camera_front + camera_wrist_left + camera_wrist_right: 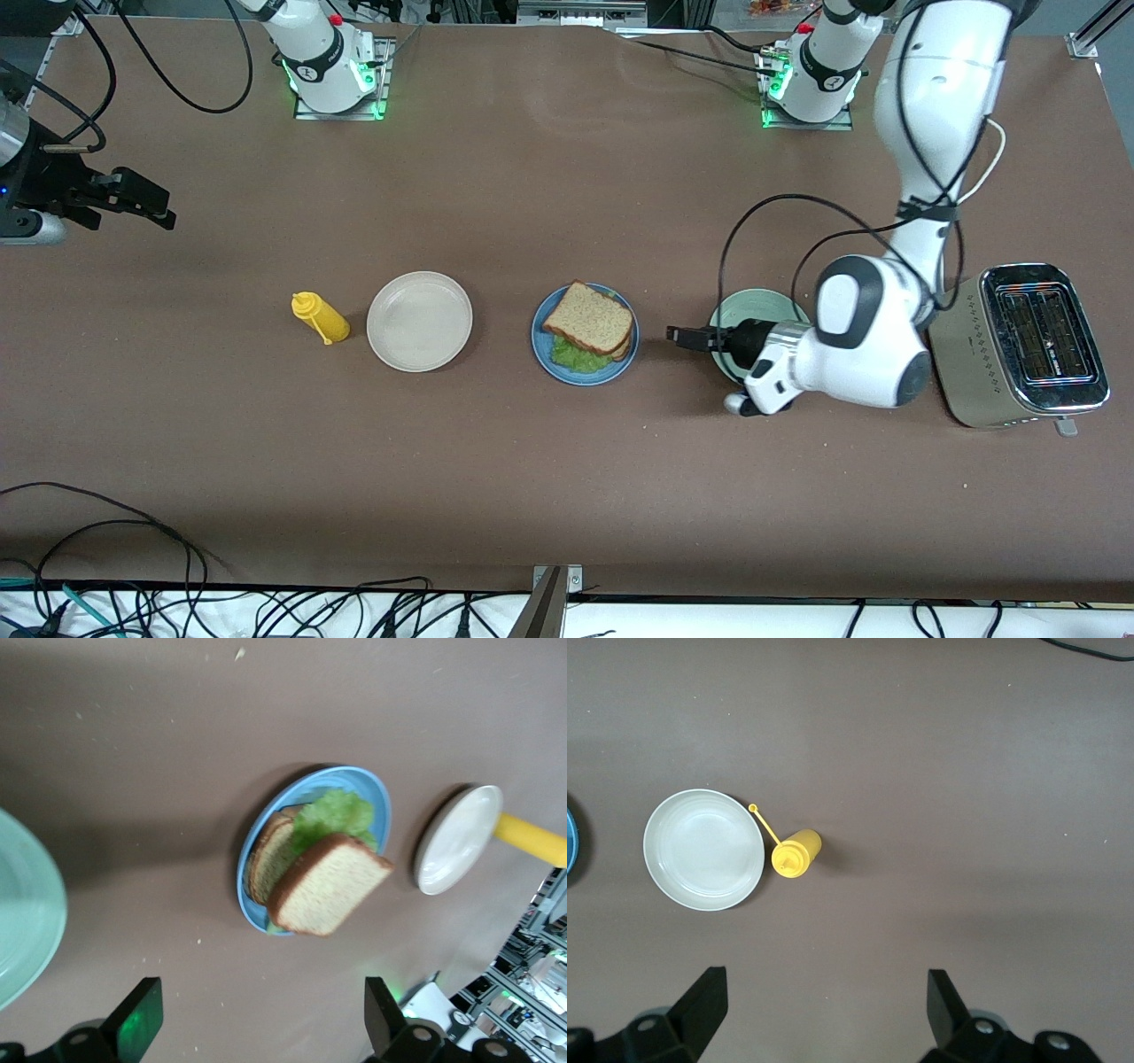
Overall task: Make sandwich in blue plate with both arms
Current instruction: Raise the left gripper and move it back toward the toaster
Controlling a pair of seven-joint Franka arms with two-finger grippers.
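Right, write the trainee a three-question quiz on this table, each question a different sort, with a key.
1. True or false: the sandwich lies on the blue plate.
2. Which is over the pale green plate: (a) left gripper, (b) right gripper, (c) neither?
3. Fill in: the yellow bottle stands beside the ____ plate.

Key
1. True; lettuce shows between the slices.
2. (a); its fingers are open and empty. The right gripper, also open, waits at the right arm's end of the table.
3. Beige.
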